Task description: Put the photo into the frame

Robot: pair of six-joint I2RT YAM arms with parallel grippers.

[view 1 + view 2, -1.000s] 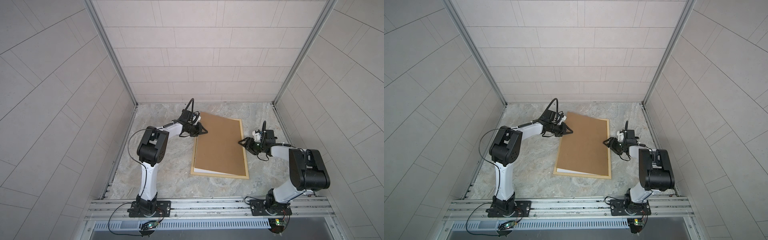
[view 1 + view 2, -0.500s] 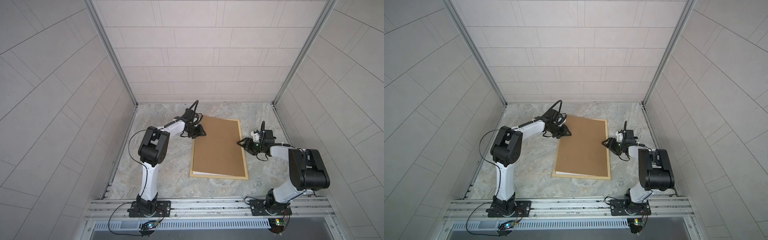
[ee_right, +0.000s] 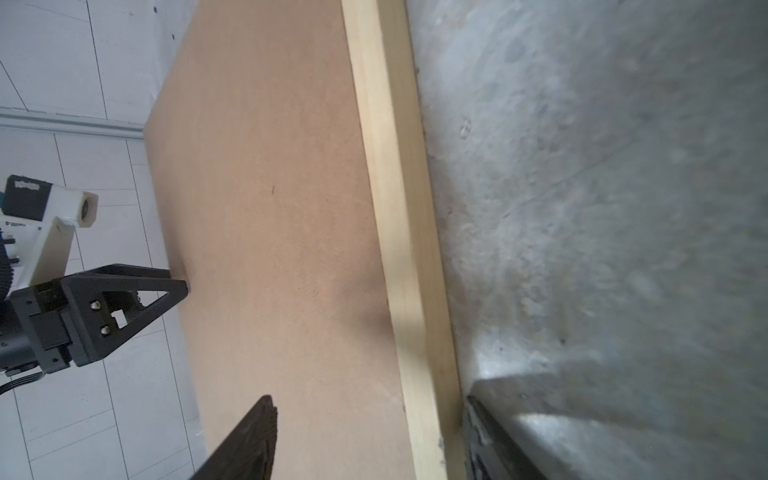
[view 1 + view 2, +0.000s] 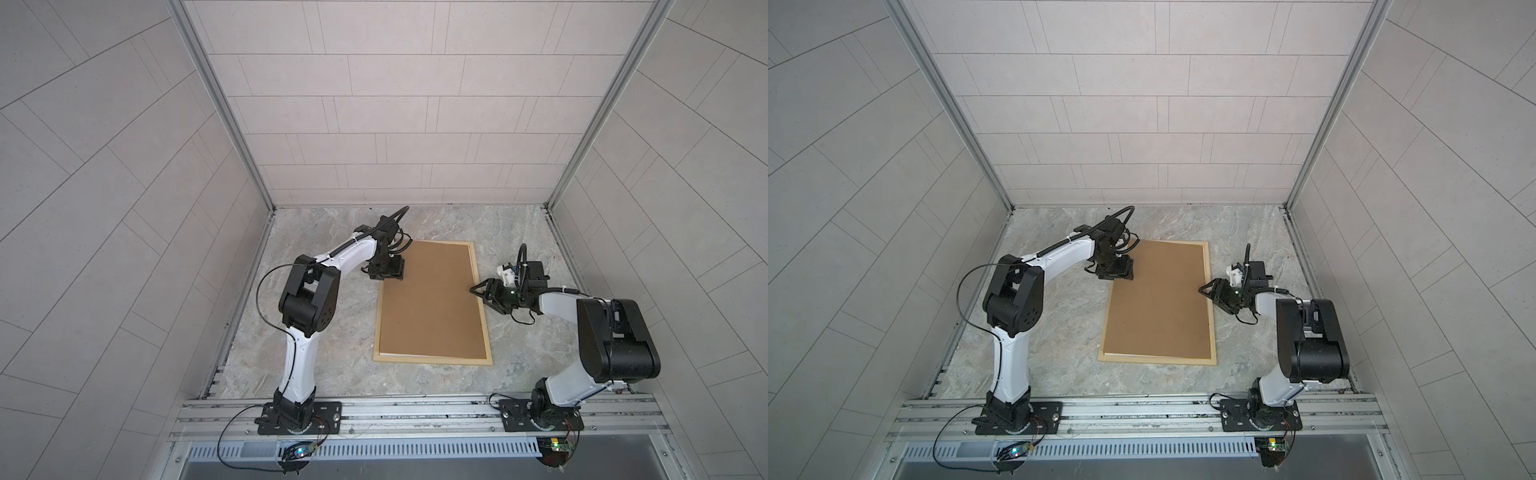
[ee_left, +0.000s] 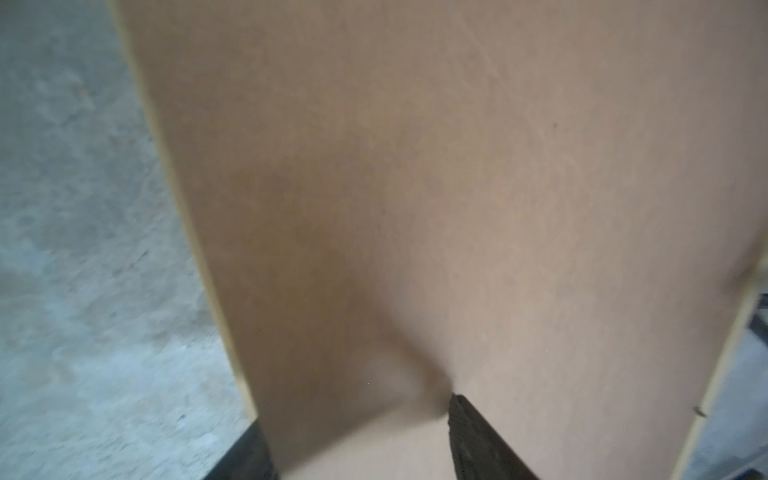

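**A:** Two claws, both spread, neither gripping anything. Which step are we on?

**B:** Top view: frame (image 4: 432, 360) lies flat on the table (image 4: 324, 340), w/ the brown backing board (image 4: 432, 299) inside it. Photo isn't visible in any view. It's prob. under the board, can't confirm. I'd judge we're closing up, near the end.

**A:** Frame vs claws?

**B:** Left claw (image 4: 390, 272) sits over the frame's long bar on its side. Right claw (image 4: 476, 289) is at the opposite long bar, so the board lies between them.

**A:** Left wrist view?

**B:** Blurry. Fingers (image 5: 478, 440) stand apart, one over the board and one outside the frame's edge. Board fills most of the view ahead of the tips.

**A:** Right wrist view?

**B:** Wide too, straddling the pale bar. One finger (image 3: 249, 440) is above the board, the other over the table outside the bar. Contact: can't tell.

**A:** Next?

**B:** Prob. check the board sits flush, press it down if not, then back both claws off w/o snagging a bar.
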